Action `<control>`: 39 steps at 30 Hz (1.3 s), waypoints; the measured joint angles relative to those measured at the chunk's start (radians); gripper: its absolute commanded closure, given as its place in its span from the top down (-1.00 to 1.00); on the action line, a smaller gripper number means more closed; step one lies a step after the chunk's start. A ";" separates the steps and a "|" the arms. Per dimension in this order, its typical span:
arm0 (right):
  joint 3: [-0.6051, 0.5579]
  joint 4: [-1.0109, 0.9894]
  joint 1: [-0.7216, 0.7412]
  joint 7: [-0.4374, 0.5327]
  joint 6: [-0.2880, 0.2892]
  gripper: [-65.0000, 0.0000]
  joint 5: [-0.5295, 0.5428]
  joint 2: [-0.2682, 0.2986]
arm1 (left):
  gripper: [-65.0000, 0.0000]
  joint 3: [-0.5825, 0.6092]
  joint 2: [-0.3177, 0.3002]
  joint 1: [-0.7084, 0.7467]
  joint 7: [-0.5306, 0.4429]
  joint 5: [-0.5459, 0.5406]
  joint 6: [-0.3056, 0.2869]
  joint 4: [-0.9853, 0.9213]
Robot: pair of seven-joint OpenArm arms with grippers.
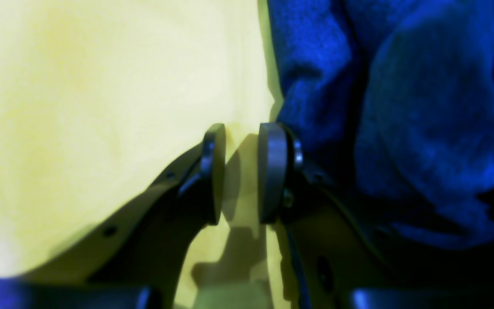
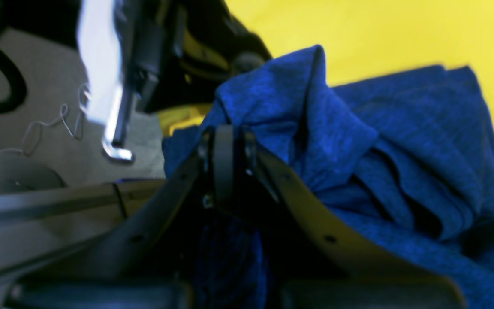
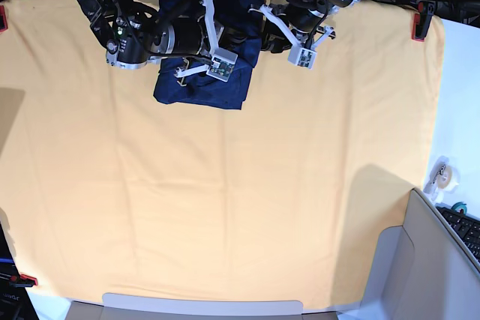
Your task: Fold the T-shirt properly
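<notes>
The T-shirt [image 3: 206, 89] lies as a bunched navy bundle at the far middle of the yellow table cloth [image 3: 225, 200]. In the right wrist view the right gripper [image 2: 225, 148] is shut. Blue fabric of the T-shirt [image 2: 358, 141] rises in a peak to its tips and seems pinched there. In the left wrist view the left gripper [image 1: 240, 171] stands open over bare yellow cloth, with nothing between its pads. The T-shirt [image 1: 401, 120] is heaped just right of it, against the right finger. From the base view the left gripper is at the bundle's right edge and the right one is over the bundle.
Red clamps [image 3: 418, 24] hold the cloth at the table's corners. A tape roll [image 3: 442, 177] and a keyboard [image 3: 466, 226] sit off the right edge, and a grey panel [image 3: 420, 267] stands at the near right. The other arm's white bracket [image 2: 101, 86] is close to the right gripper.
</notes>
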 measured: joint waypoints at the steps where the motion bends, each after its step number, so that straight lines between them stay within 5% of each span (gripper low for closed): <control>1: 0.000 0.000 0.002 -0.002 0.000 -0.29 -0.002 -0.003 | -0.58 0.000 0.000 0.000 0.000 0.000 0.000 0.000; 7: -0.006 0.000 0.012 -0.004 0.000 0.15 -0.002 -0.007 | -0.58 0.000 0.000 0.000 0.000 0.000 0.000 0.000; 39: -0.001 -0.044 0.015 0.000 0.000 0.16 -0.003 -0.013 | -0.58 0.000 0.000 0.000 0.000 0.000 0.000 0.000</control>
